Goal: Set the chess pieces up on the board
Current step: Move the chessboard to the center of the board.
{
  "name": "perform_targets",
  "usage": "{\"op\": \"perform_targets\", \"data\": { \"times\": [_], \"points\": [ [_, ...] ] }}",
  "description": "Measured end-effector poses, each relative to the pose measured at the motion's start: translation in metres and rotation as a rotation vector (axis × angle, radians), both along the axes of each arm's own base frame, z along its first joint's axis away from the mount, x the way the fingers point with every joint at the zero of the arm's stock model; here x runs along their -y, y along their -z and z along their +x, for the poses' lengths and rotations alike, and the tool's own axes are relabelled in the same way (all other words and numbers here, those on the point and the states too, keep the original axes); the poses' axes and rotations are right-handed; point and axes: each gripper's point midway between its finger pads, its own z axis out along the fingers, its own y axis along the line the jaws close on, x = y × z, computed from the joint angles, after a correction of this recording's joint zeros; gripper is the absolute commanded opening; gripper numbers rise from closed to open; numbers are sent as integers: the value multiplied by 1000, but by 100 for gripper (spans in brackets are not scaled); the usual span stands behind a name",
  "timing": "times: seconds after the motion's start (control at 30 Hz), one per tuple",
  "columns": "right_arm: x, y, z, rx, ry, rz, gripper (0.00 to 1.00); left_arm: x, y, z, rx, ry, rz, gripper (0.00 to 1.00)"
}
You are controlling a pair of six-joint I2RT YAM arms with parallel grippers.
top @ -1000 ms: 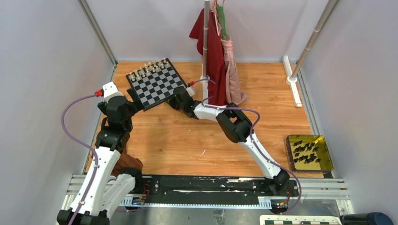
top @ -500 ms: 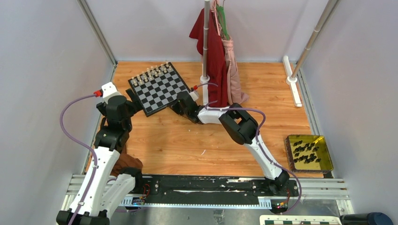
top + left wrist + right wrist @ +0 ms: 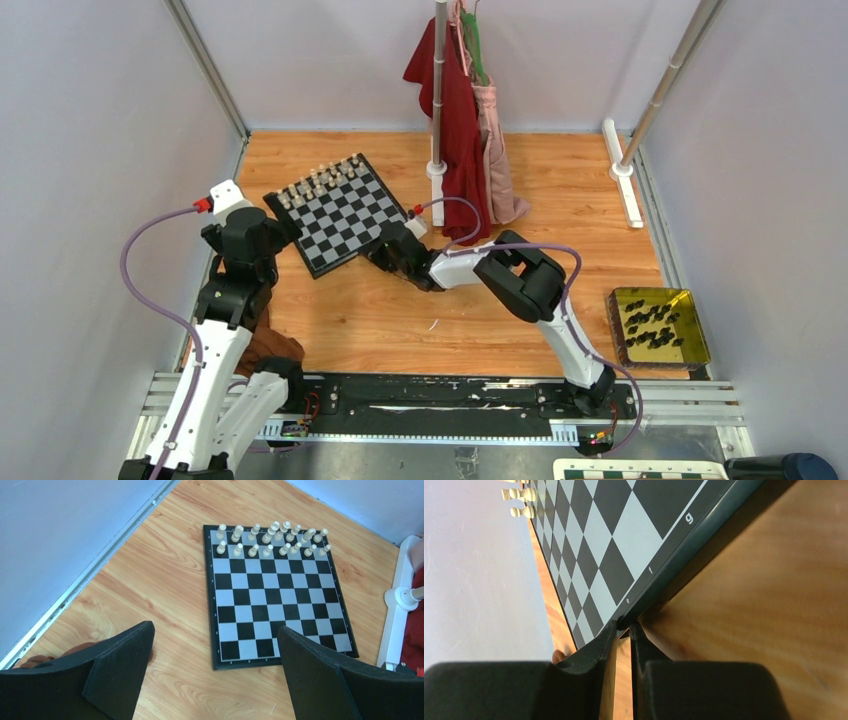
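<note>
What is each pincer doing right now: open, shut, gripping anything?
Left pincer: open, holding nothing.
Right pincer: shut on the edge of the board.

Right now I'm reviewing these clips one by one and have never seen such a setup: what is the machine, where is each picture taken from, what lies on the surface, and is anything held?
The machine is two white-and-black robot arms bolted at the near edge of a wooden table. The wide picture comes from a fixed camera above and behind them; the other two come from a camera on each wrist. On the table lies a flat black-and-white checked chessboard, with cream chess pieces standing in two rows along one edge. A shiny gold rectangular tray at the right holds the black chess pieces. The right gripper is pinching the board's opposite edge between its two fingers. The left gripper is open and holds nothing.
</note>
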Motion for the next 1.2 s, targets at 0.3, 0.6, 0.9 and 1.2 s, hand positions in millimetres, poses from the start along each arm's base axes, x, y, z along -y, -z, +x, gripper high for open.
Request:
{"op": "perform_targets", "data": {
  "times": [0.3, 0.6, 0.9, 1.2],
  "points": [
    [11, 3, -59, 2, -61, -13, 0, -2, 1, -10, -4, -17, -20, 100],
    [35, 6, -116, 2, -120, -22, 0, -2, 2, -18, 1, -26, -46, 100],
    [64, 9, -153, -2, -144, -23, 0, -2, 1, -25, 3, -26, -51, 100],
    [103, 9, -170, -11, -128, -37, 0, -1, 5, -29, -18, -15, -50, 100]
  ]
}}
